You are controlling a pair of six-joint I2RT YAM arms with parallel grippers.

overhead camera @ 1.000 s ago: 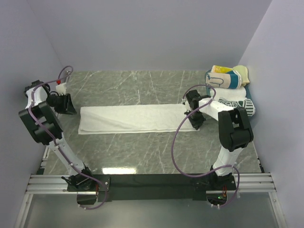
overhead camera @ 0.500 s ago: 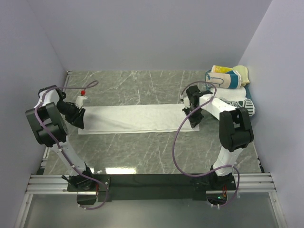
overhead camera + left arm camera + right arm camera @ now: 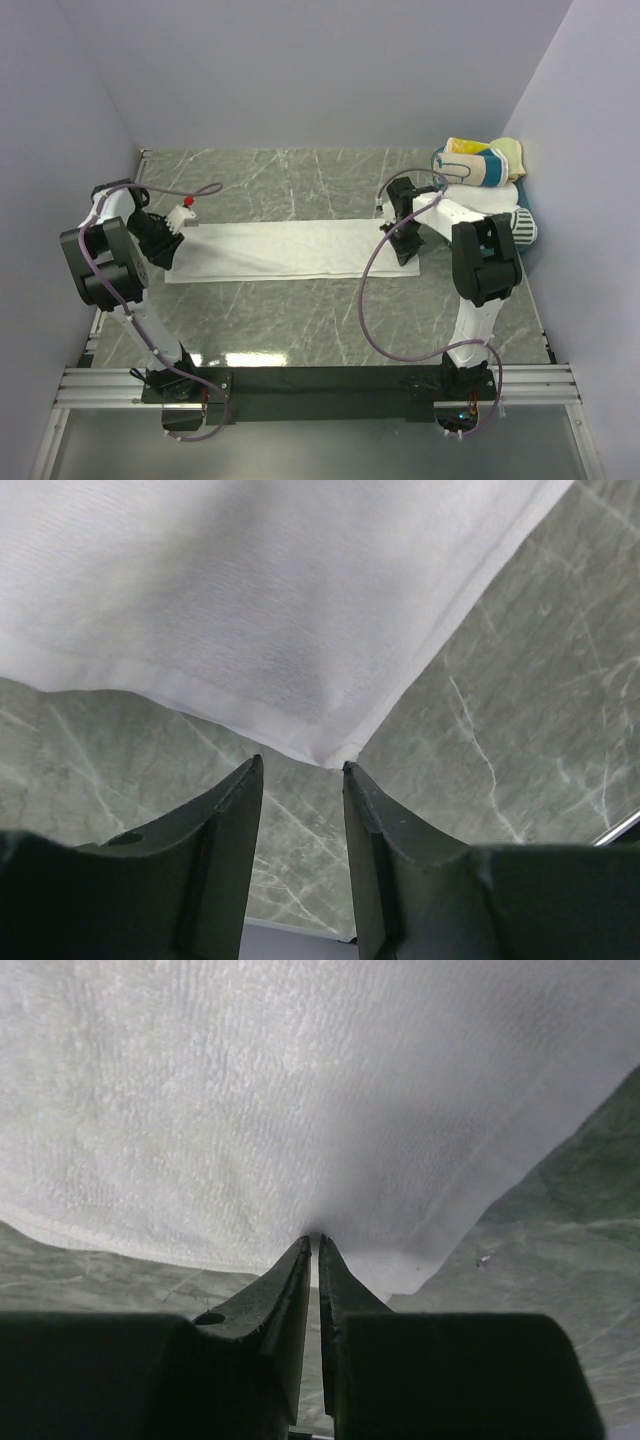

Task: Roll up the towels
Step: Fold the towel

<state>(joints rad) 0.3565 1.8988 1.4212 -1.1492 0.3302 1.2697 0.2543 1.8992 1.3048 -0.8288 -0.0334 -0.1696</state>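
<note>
The large white towel [image 3: 290, 248] lies flat as a long strip across the marble table. My left gripper [image 3: 168, 250] is at the towel's left end. In the left wrist view it [image 3: 300, 765] is open, and a corner of the towel [image 3: 250, 610] lies just at its fingertips, not gripped. My right gripper [image 3: 405, 245] is at the towel's right end. In the right wrist view it [image 3: 317, 1240] is shut on top of the towel [image 3: 300, 1090], which lies smooth under the tips.
A rolled yellow-teal-white striped towel [image 3: 476, 165] and a rolled white towel with dark print [image 3: 503, 222] are stacked at the back right against the wall. Walls close in the table [image 3: 300, 320] on the left, back and right.
My left arm has moved a little toward the front and lower at the towel's left end. My right gripper has shifted slightly left, resting shut on top of the towel's right end.
</note>
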